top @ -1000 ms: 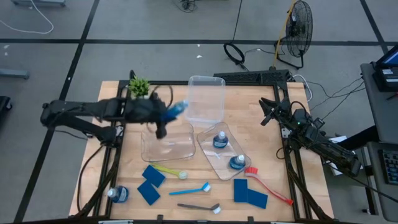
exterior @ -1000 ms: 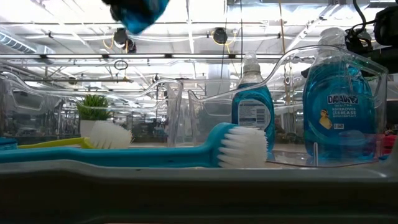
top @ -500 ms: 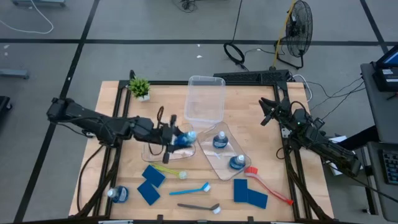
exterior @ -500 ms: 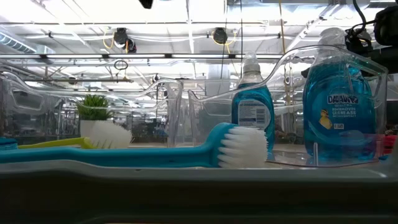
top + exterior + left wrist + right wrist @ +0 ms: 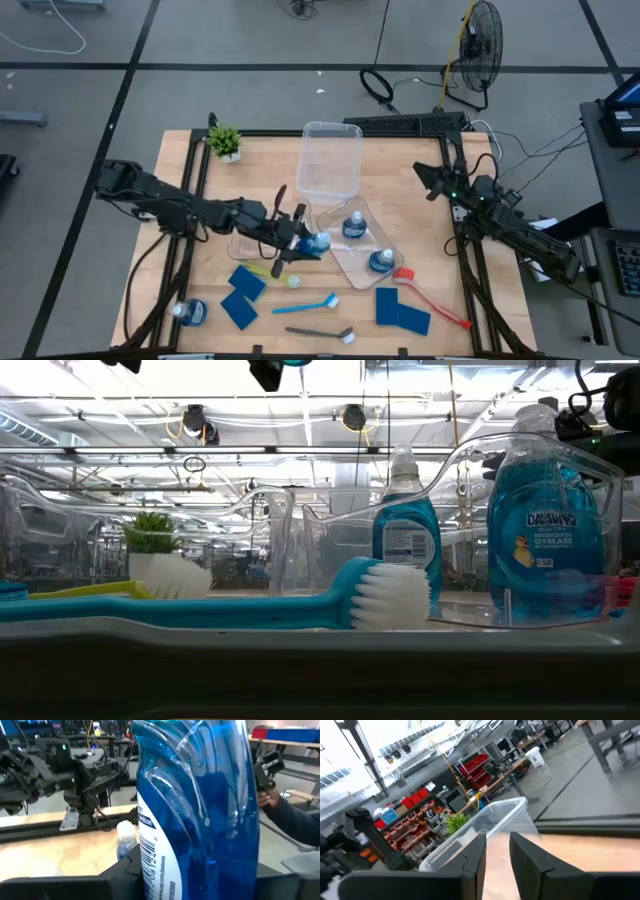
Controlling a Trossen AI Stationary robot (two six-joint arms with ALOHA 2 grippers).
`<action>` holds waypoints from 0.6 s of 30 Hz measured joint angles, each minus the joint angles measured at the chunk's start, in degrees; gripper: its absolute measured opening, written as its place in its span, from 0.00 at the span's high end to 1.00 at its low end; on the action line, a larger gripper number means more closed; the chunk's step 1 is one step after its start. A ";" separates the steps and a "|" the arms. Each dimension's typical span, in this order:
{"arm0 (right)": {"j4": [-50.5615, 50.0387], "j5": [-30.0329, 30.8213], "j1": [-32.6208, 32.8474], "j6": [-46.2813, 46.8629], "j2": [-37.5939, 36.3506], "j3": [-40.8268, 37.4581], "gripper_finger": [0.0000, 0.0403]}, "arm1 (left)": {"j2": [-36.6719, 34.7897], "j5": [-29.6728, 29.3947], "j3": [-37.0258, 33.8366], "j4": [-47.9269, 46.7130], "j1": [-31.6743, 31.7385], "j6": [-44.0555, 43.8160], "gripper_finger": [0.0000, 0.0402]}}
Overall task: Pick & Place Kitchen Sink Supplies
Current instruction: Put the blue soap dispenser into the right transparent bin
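My left gripper [image 5: 303,243] reaches in from the table's left and is shut on a clear bottle of blue liquid [image 5: 316,243], above the gap between two clear bins. Two more bottles [image 5: 352,225] [image 5: 381,260] stand in the slanted bin [image 5: 340,262]. A fourth bottle [image 5: 190,312] stands near the near-left corner. Blue sponges [image 5: 245,282] [image 5: 400,312] lie flat by the near edge, with the yellow-green [image 5: 270,271], light-blue [image 5: 305,303], dark-grey [image 5: 318,332] and red [image 5: 432,300] brushes. My right gripper [image 5: 428,181] waits nearly shut at the right edge. My left gripper pinches the bottle's body [image 5: 200,820] between its two fingers [image 5: 55,887], coming level from the table's left. The bottle fills the left wrist view and hides the exact place of contact. It is lifted clear of the table and the bins.
An empty clear bin [image 5: 330,158] stands at the far middle, and another [image 5: 262,232] lies under my left arm. A small potted plant [image 5: 224,140] sits at the far left. A person's hand and sleeve [image 5: 287,815] show beyond the table in the left wrist view.
My left arm has stretched out from beside the plant toward the table's right and near side. It carried the bottle over the left bin to the edge of the bin with two bottles. The grip stayed shut.
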 joint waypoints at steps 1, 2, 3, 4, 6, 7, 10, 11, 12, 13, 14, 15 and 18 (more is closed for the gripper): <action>-0.12 -0.39 0.00 1.15 0.02 -0.59 0.82 | -0.01 0.01 0.00 -0.17 0.00 0.00 0.65; -0.64 -0.95 0.00 2.01 0.00 -0.62 0.82 | -0.05 0.00 0.00 -0.18 0.01 -0.01 0.65; -1.62 -1.15 0.00 2.20 0.20 -0.66 0.82 | -0.10 -0.02 0.00 -0.34 0.00 -0.03 0.64; -2.42 -1.22 0.01 2.25 0.52 -0.65 0.82 | -0.13 -0.10 0.00 -0.72 0.00 -0.04 0.64; -2.25 -1.19 0.24 2.56 1.10 -0.65 0.82 | -0.11 -0.87 0.00 -1.50 -0.02 -0.11 0.64; -1.04 -1.13 0.41 2.78 1.41 -0.65 0.82 | -0.07 -1.01 0.00 -1.56 -0.02 -0.19 0.64; 7.39 -2.29 1.77 3.44 2.44 -0.65 0.82 | -0.11 -1.11 0.00 -1.42 0.00 -0.20 0.64; 13.55 -4.05 2.84 3.25 3.00 -0.65 0.82 | -0.11 -1.11 0.00 -1.51 0.00 -0.20 0.64; 20.58 -6.28 4.24 2.39 3.69 -0.67 0.82 | -0.11 -1.11 0.00 -1.73 0.00 -0.28 0.64; 28.23 -8.65 5.86 1.32 4.65 -0.67 0.82 | -0.11 -1.11 0.00 -1.90 0.00 -0.38 0.64; 35.69 -10.26 7.80 0.03 5.84 -0.67 0.82 | -0.11 -1.11 0.00 -1.90 0.00 -0.37 0.64; 42.25 -11.67 9.96 -1.13 7.35 -0.67 0.82 | -0.11 -1.14 0.00 -1.88 0.00 -0.35 0.64; 55.37 -13.28 17.01 -5.03 12.82 -0.66 0.82 | -0.11 -1.14 0.00 -1.83 0.06 -0.32 0.64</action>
